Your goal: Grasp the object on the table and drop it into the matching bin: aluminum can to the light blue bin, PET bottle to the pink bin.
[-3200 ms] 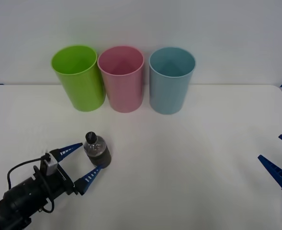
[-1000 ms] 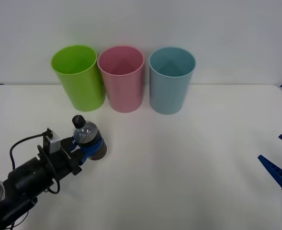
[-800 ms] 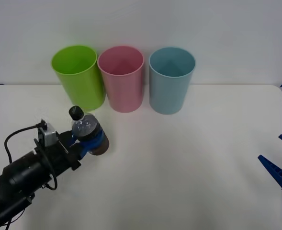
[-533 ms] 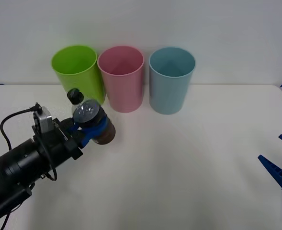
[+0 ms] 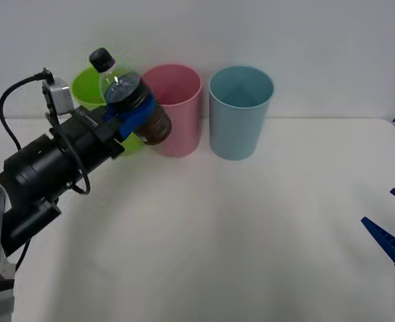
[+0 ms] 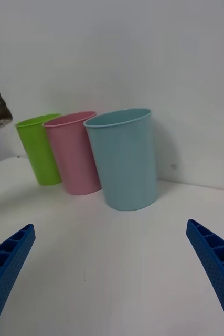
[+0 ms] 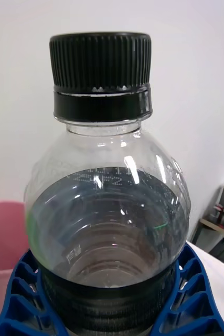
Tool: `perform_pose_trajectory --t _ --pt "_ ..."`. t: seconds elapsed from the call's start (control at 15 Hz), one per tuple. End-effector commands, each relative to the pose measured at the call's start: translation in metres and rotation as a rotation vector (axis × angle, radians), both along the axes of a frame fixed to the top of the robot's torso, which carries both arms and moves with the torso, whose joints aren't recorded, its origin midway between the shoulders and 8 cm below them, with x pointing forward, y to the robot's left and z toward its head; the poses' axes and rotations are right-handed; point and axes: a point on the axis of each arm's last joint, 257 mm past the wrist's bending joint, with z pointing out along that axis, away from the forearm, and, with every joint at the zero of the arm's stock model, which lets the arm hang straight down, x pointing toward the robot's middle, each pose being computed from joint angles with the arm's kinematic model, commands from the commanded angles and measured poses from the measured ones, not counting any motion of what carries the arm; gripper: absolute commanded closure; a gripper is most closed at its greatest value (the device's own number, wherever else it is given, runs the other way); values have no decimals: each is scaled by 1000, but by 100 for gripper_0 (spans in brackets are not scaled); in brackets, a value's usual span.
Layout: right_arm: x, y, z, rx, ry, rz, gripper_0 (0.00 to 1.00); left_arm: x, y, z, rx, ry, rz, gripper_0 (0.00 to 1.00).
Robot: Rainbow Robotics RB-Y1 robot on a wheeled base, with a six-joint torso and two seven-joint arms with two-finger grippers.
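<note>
My left gripper (image 5: 131, 111) is shut on the PET bottle (image 5: 138, 107), a small clear bottle with a black cap (image 5: 100, 58) and a dark label. The bottle hangs high above the table (image 5: 237, 228), in front of the lime green and pink bins, tilted with its cap up and to the left. In the left wrist view the PET bottle (image 7: 107, 226) sits between my blue fingers (image 7: 17, 283). The pink bin (image 5: 177, 107) stands just right of the bottle, the light blue bin (image 5: 240, 111) beyond it. My right gripper (image 5: 393, 231) rests open at the table's right edge.
A lime green bin (image 5: 90, 90) stands left of the pink bin, partly behind my left arm. The right wrist view has the lime green bin (image 6: 38, 149), pink bin (image 6: 74, 152) and light blue bin (image 6: 125, 157) in a row against the white wall.
My left gripper closed on the bottle, then lifted it off the table, up and back toward the bins. The right arm has stayed still.
</note>
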Motion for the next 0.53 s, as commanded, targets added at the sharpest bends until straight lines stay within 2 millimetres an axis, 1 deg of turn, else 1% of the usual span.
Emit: perform_pose_trajectory --t 0.07,0.33,0.53 --pt "0 0 0 0 0 0 0 31 3 14 -5 14 33 100" --pt "0 0 0 0 0 0 0 76 8 28 14 23 71 100" --pt "0 0 0 0 0 0 0 102 7 38 18 30 96 100"
